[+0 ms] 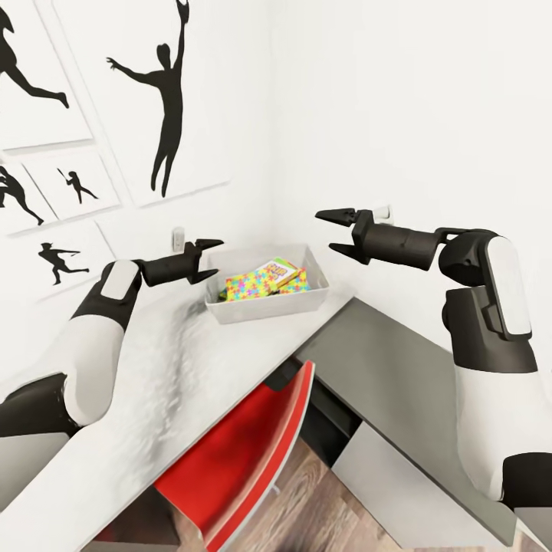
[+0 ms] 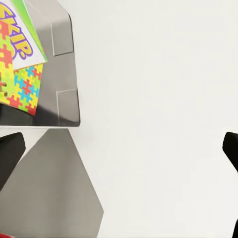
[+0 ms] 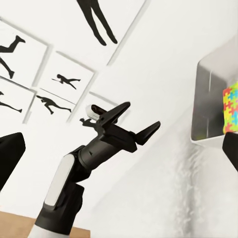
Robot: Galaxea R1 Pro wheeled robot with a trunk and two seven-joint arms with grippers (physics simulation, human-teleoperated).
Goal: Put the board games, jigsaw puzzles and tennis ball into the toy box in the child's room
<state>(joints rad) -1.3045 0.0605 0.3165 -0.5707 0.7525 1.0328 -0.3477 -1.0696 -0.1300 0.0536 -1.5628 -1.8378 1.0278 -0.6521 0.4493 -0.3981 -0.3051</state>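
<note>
The pale grey toy box (image 1: 270, 313) stands on the white table (image 1: 153, 368) in the corner. Inside it lie a multicolour jigsaw puzzle (image 1: 249, 286) and the orange-green Skip-Bo board game (image 1: 277, 271). My left gripper (image 1: 208, 259) hovers open just left of the box, holding nothing. My right gripper (image 1: 337, 230) hangs open above the box's right end, also holding nothing. The left wrist view looks down on a corner of the toy box (image 2: 64, 74), with the Skip-Bo box (image 2: 22, 42) on a puzzle (image 2: 20, 84). The tennis ball and the bed are out of view.
A red chair (image 1: 245, 452) is tucked under the table's front edge. The lower dark grey cabinet (image 1: 399, 368) joins the table at the right. White walls with black silhouette pictures (image 1: 165, 100) close the corner behind the box.
</note>
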